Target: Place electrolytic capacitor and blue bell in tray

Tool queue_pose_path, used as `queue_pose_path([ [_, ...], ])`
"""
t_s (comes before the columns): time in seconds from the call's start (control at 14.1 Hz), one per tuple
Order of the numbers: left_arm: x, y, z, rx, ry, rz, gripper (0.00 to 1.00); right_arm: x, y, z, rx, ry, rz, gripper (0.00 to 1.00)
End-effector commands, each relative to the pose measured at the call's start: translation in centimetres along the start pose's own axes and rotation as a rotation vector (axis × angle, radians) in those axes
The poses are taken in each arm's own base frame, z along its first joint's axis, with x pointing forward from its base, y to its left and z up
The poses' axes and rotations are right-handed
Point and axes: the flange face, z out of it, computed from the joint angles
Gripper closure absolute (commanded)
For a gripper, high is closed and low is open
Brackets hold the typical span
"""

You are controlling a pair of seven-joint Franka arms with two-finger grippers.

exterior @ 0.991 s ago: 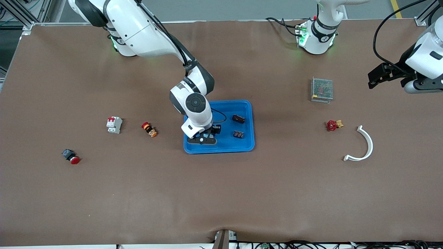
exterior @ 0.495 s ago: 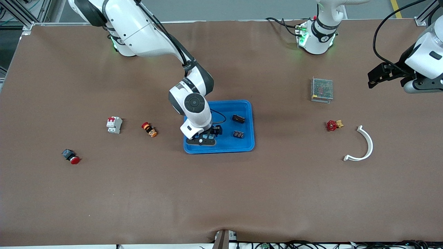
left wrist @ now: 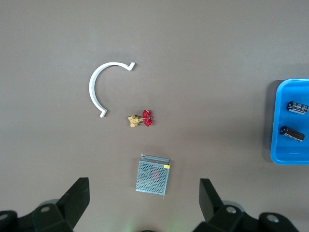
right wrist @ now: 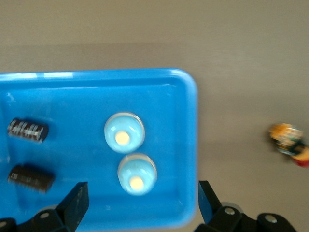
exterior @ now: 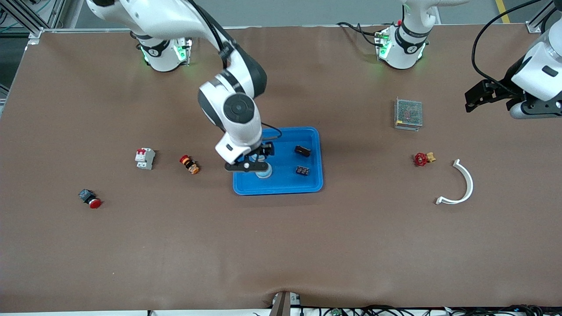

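The bright-blue tray lies mid-table. Two pale blue bells sit side by side in its end toward the right arm. The front view shows only one blue bell, peeking from under the hand. Two dark electrolytic capacitors lie in the tray's other end. My right gripper hovers over the bells, open and empty, its fingers wide apart. My left gripper waits high over the left arm's end of the table, open, fingers spread with nothing between.
A metal mesh box, a red valve and a white curved clip lie toward the left arm's end. A white circuit breaker, an orange-red button and a red push button lie toward the right arm's end.
The right gripper opened, let go of a blue bell in the tray, and rose up off the tray floor. The left arm has barely moved.
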Motion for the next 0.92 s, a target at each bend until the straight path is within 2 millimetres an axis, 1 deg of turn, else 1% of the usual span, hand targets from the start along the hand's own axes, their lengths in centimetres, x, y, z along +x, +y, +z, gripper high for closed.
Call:
queue_pose_path([
  [0.0, 0.1, 0.1, -0.3, -0.023, -0.01, 0.024, 0.0, -2.0, 2.7, -5.6, -0.014, -0.008, -0.026, 0.0],
  [0.14, 0.0, 0.1, -0.3, -0.023, -0.012, 0.024, 0.0, -3.6, 4.3, -10.0, -0.02, -0.009, -0.032, 0.0],
  [0.35, 0.0, 0.4, -0.1, -0.023, -0.016, 0.03, 0.0, -5.3, 8.4, -15.7, -0.023, -0.016, -0.073, 0.0],
  [0.5, 0.0, 0.5, -0.1, -0.023, -0.016, 0.032, 0.0, -5.8, 12.1, -18.9, -0.017, -0.018, -0.107, 0.0],
  [0.64, -0.1, 0.4, -0.3, -0.024, -0.012, 0.03, 0.0, -6.0, 16.2, -21.3, -0.015, -0.023, -0.146, 0.0],
  [0.71, -0.2, 0.4, -0.4, -0.023, -0.012, 0.03, 0.0, -6.2, 17.7, -22.2, -0.015, -0.024, -0.153, 0.0],
  [0.85, -0.2, 0.1, -0.4, -0.025, -0.013, 0.024, 0.0, -6.0, 21.3, -23.1, -0.012, -0.024, -0.154, 0.0],
])
